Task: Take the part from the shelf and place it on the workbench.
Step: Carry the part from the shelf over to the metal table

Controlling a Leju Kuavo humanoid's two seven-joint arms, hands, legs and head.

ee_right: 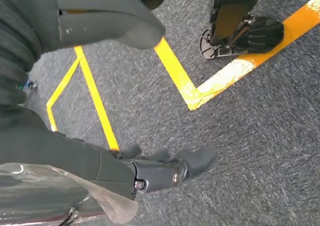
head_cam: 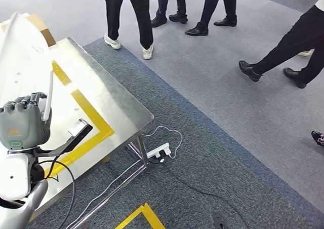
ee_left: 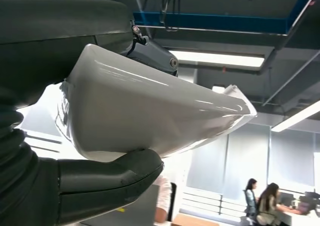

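So the left hand (head_cam: 24,125) has the part (head_cam: 21,62), a big glossy white moulded shell, held up over the near end of the workbench (head_cam: 114,107); in the left wrist view you can see why it sits like that: the thumb (ee_left: 113,183) is tucked under the curved belly of the part (ee_left: 151,111) and the darker fingers clamp it from the other side, so it's cradled rather than pinched by an edge; my guess is that's the only sane way to carry something this wide and slippery. The part isn't touching the steel top as far as I can tell; it's raised above it, so the placing step looks not yet done.

The right hand (ee_right: 162,168) hangs down at the robot's side over the carpet, holding nothing, fingers loosely extended and a bit apart; makes sense, this is a one-hand job.

Surface: brushed stainless bench with yellow tape (head_cam: 91,118) marking out a box; probably the drop zone, though that's my read. A white power strip (head_cam: 158,151) and cables lie on the grey carpet by the bench leg; more yellow tape (ee_right: 177,78) on the floor too. Several people's legs (head_cam: 129,16) pass by at the far side, well clear of the bench; office ceiling lights overhead.
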